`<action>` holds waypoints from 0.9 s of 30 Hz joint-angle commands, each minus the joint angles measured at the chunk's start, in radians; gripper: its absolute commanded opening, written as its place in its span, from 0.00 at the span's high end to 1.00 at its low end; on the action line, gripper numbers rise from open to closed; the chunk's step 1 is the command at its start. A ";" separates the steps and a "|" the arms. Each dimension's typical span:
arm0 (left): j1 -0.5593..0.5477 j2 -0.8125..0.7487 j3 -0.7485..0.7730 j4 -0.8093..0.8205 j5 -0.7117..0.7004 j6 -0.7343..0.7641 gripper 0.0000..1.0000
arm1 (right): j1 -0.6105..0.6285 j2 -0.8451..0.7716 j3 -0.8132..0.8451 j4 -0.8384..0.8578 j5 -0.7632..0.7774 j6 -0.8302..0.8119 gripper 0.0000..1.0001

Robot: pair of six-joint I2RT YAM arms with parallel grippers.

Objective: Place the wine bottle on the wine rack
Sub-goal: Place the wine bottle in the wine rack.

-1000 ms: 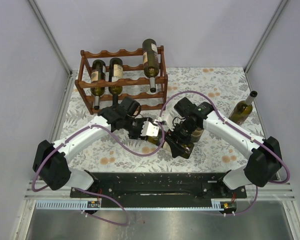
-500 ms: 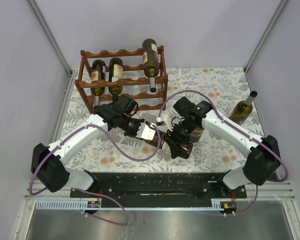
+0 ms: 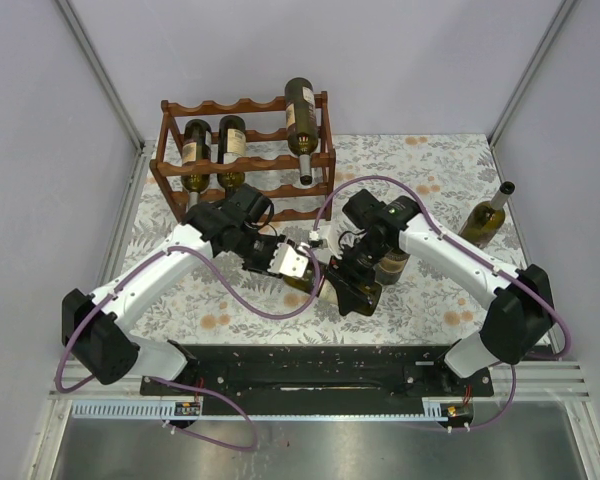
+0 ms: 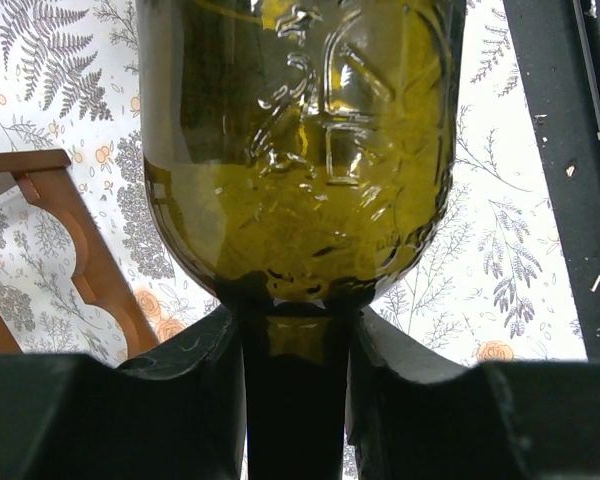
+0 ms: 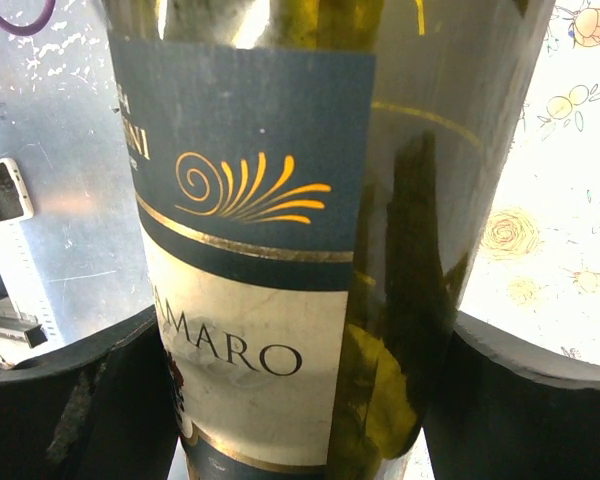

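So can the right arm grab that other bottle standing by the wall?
Probably not right now. The right gripper is closed around the wine bottle, so it is busy. Nothing seems to block the way to the standing bottle, though.

A reddish-brown wooden wine rack holding three dark glass bottles closed the far left. An upright green glass bottle stood far right; the floral tabletop between them gave passage.
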 commanded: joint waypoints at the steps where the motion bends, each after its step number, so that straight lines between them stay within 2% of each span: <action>1: -0.001 -0.037 0.049 0.017 0.022 -0.013 1.00 | 0.013 -0.001 0.049 0.004 -0.088 -0.037 0.84; 4: -0.001 -0.073 0.009 0.049 0.051 -0.042 1.00 | 0.012 0.006 0.052 0.011 -0.084 -0.031 0.73; 11: 0.008 -0.119 -0.011 0.086 0.067 -0.108 1.00 | 0.013 0.023 0.054 0.018 -0.067 -0.026 0.62; 14: 0.013 -0.127 -0.022 0.085 0.059 -0.112 1.00 | 0.011 0.026 0.057 0.024 -0.059 -0.017 0.51; 17: 0.019 -0.135 -0.038 0.085 0.054 -0.112 1.00 | 0.012 0.022 0.052 0.038 -0.048 0.000 0.44; 22: 0.027 -0.155 -0.066 0.077 0.044 -0.111 1.00 | 0.012 0.013 0.051 0.049 -0.039 0.012 0.37; 26: 0.040 -0.170 -0.083 0.076 0.042 -0.108 1.00 | 0.013 0.005 0.060 0.057 -0.035 0.023 0.26; 27: 0.040 -0.173 -0.086 0.074 0.039 -0.108 1.00 | 0.010 0.006 0.063 0.058 -0.031 0.023 0.17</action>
